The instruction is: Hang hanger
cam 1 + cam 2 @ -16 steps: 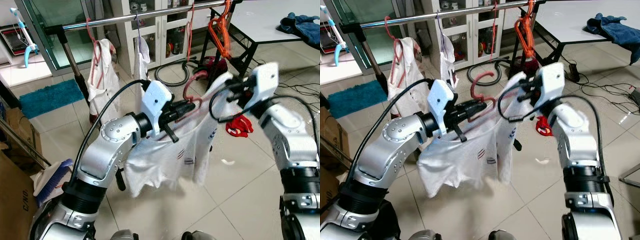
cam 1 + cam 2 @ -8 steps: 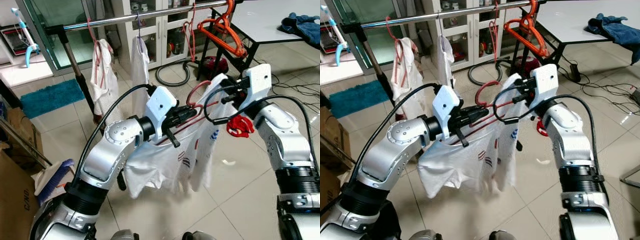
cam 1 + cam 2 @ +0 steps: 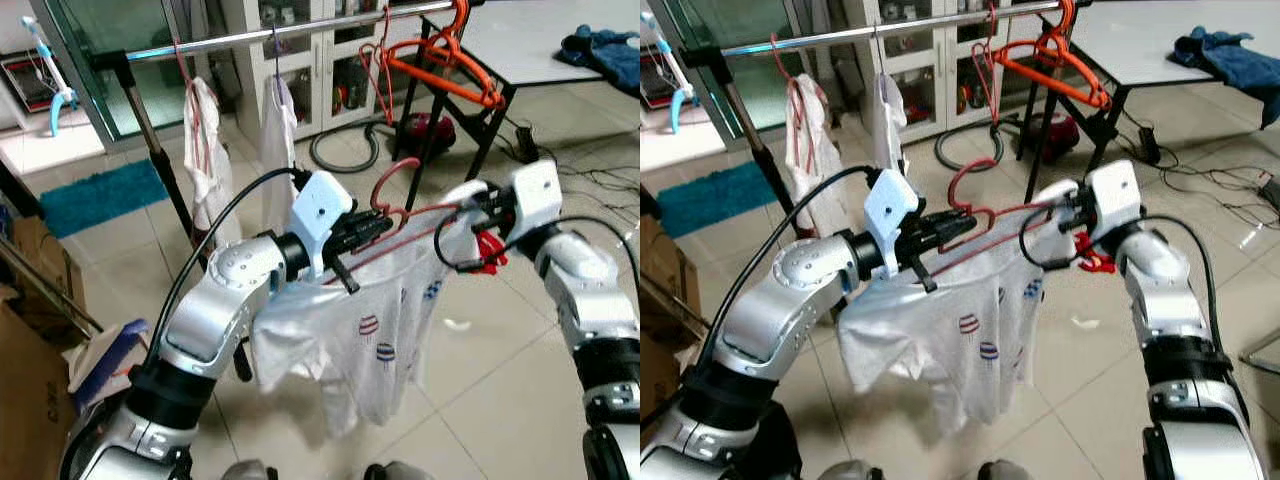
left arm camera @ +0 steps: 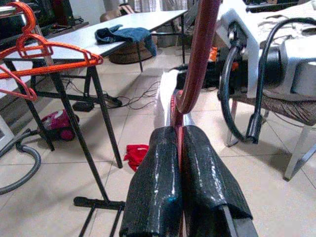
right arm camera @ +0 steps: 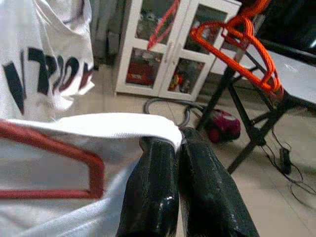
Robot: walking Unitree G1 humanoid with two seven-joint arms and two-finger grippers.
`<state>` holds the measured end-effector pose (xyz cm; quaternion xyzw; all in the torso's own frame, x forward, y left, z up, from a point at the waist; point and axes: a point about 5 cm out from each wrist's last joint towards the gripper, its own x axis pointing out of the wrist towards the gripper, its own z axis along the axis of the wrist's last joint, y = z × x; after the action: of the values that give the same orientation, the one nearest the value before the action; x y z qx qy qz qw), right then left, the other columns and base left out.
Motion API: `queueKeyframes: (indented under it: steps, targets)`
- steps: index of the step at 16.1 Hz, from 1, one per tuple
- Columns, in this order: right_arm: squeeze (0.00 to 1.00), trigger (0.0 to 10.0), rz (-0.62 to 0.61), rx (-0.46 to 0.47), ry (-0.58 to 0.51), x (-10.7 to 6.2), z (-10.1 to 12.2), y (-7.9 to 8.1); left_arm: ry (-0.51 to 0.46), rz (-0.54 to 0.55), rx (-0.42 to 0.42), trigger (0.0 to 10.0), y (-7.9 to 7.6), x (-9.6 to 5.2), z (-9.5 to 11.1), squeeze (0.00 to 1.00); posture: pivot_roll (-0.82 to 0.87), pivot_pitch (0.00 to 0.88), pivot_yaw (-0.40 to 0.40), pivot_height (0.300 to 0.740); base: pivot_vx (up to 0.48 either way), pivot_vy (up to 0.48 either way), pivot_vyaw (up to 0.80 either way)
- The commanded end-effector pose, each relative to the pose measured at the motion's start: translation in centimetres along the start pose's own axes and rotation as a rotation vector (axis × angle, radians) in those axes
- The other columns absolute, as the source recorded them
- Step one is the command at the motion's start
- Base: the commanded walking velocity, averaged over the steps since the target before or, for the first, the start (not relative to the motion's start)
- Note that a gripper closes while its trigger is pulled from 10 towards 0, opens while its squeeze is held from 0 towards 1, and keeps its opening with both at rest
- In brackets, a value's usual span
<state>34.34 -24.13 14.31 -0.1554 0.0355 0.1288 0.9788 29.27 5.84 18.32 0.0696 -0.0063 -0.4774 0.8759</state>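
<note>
A dark red hanger (image 3: 385, 190) is held in front of me, its hook pointing up. My left gripper (image 3: 384, 224) is shut on the hanger just below the hook; the left wrist view has the fingers (image 4: 158, 173) pinched on the red neck (image 4: 200, 49). A white T-shirt (image 3: 370, 330) with small printed marks drapes over the hanger and hangs down. My right gripper (image 3: 468, 206) is shut on the shirt's shoulder edge (image 5: 98, 123) at the hanger's right end (image 5: 49, 143). The metal clothes rail (image 3: 270, 35) runs above and behind.
Two white garments (image 3: 205, 140) hang on the rail beside orange hangers (image 3: 450, 70) at its right end. A white-topped folding table (image 3: 520, 40) with blue clothing (image 3: 600, 45) stands back right. A vacuum hose (image 3: 345, 150), red cloth (image 3: 490, 245), cables and cardboard boxes (image 3: 25, 330) lie around.
My right gripper has moved right and lower, drawing the shirt's shoulder out along the hanger. The shirt now hangs flatter and longer. The left gripper keeps its hold.
</note>
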Motion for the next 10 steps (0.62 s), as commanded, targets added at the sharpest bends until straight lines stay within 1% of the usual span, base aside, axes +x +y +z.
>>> queueKeyframes:
  steps: [1, 2, 4, 7, 8, 9, 10]
  targets:
    - [0.0, 10.0, -0.052, -0.044, -0.045, 0.3, 1.3, -1.2, -0.017, 0.0, 0.021, 10.0, 0.2, -0.3, 0.7, 0.0, 0.03, 0.0, 0.029, 0.74, 0.0, 0.0, 0.0]
    - [0.0, 10.0, -0.079, -0.046, -0.038, 0.4, 1.0, -1.5, -0.026, -0.009, 0.015, 10.0, 0.0, -0.3, 0.9, 0.0, 0.03, 0.0, 0.031, 0.74, 0.0, 0.0, 0.0]
    - [0.0, 10.0, -0.094, -0.049, -0.025, 0.6, 0.6, -1.6, -0.047, -0.008, 0.003, 10.0, 0.0, -0.2, 1.3, 0.0, 0.04, 0.0, 0.03, 0.74, 0.0, 0.0, 0.0]
    - [0.0, 10.0, -0.096, -0.03, 0.01, 0.8, -0.7, -1.3, -0.156, 0.035, -0.043, 10.0, 0.6, 0.0, 3.9, 0.0, 0.04, 0.0, 0.03, 0.74, 0.0, 0.0, 0.0]
    - [0.0, 10.0, -0.113, -0.017, 0.018, 0.8, -1.0, -1.3, -0.171, 0.029, -0.044, 10.0, 0.5, 0.0, 4.3, 0.0, 0.04, 0.0, 0.03, 0.74, 0.0, 0.0, 0.0]
    - [0.0, 10.0, -0.159, -0.003, 0.032, 0.7, -1.3, -1.8, -0.183, 0.016, -0.042, 10.0, 0.3, -0.1, 4.7, 0.0, 0.04, 0.0, 0.031, 0.74, 0.0, 0.0, 0.0]
    - [0.0, 10.0, -0.232, -0.013, 0.04, 0.4, -1.5, -2.7, -0.178, 0.005, -0.039, 10.0, 0.2, -0.1, 4.6, 0.0, 0.04, 0.0, 0.032, 0.74, 0.0, 0.0, 0.0]
